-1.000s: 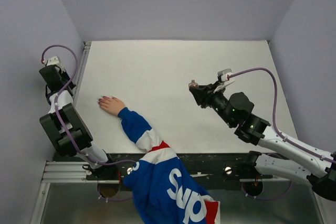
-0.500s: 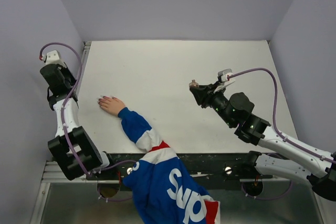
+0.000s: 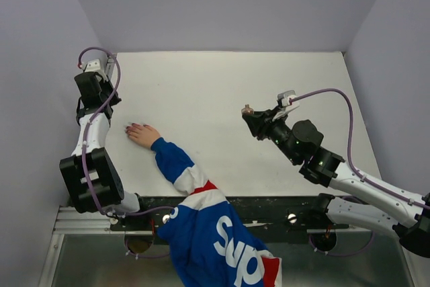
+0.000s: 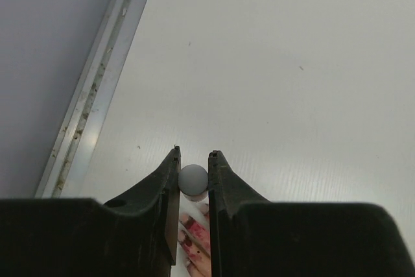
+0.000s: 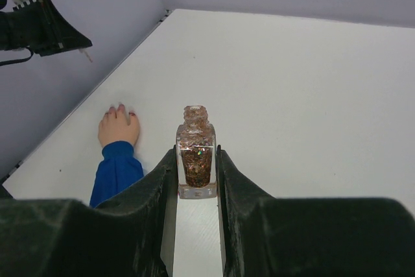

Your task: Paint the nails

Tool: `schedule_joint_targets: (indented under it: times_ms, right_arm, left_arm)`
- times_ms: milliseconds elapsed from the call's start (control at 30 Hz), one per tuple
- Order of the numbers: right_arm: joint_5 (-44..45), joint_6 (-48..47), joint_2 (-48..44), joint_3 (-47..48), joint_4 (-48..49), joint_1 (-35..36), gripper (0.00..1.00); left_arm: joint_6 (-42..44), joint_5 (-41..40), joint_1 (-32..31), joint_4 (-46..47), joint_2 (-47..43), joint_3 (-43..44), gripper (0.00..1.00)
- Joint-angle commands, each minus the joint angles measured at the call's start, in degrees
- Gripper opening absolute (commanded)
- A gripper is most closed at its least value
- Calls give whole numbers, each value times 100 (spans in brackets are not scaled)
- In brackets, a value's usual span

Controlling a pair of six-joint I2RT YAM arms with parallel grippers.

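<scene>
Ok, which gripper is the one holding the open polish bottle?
The right gripper: it clamps the uncapped glitter bottle, whose neck is bare. The left gripper pinches only a small pale round cap.

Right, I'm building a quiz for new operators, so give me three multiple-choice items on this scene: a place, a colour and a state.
1. Where on the table does the hand lie? A near the left edge; B centre; C far right corner.
2. The sleeve end nearest the hand is: A red; B blue; C white.
3. The bottle in the right gripper is: A capped; B tipped over; C upright, uncapped.
Answers: 1 A, it lies far left in the top view; 2 B, blue cloth meets the wrist; 3 C, its neck is bare, and the left gripper holds the cap.
</scene>
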Motion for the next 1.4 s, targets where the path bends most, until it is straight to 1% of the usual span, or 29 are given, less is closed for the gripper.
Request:
schedule_joint_targets:
  times_ms: [0, 100, 367, 467, 667, 967, 1233, 1367]
  right_arm:
    - [-86, 92, 31, -101, 253, 0, 1]
    - [-94, 119, 48, -127, 288, 9, 1]
    - [-103, 154, -13, -206, 332, 9, 1]
    - [-130, 145, -92, -259, 341, 0, 1]
    - [-103, 145, -250, -338, 341, 9, 1]
    - [-130, 154, -303, -399, 367, 9, 1]
    - [-200, 136, -259, -382, 394, 9, 1]
    - [-200, 145, -224, -364, 402, 0, 1]
  left_arm:
    - [-247, 24, -65, -186, 303, -82, 0]
    - [-326, -11, -101, -230, 365, -214, 0]
    - [-212, -47, -101, -573, 374, -425, 0]
    - [-81, -161, -101, -740, 540, -408, 0]
    - [-159, -170, -101, -960, 752, -434, 0]
    - [-511, -583, -83, -775, 708, -663, 0]
    - [-590, -574, -92, -960, 962, -417, 0]
    - [-634, -627, -83, -1004, 971, -443, 0]
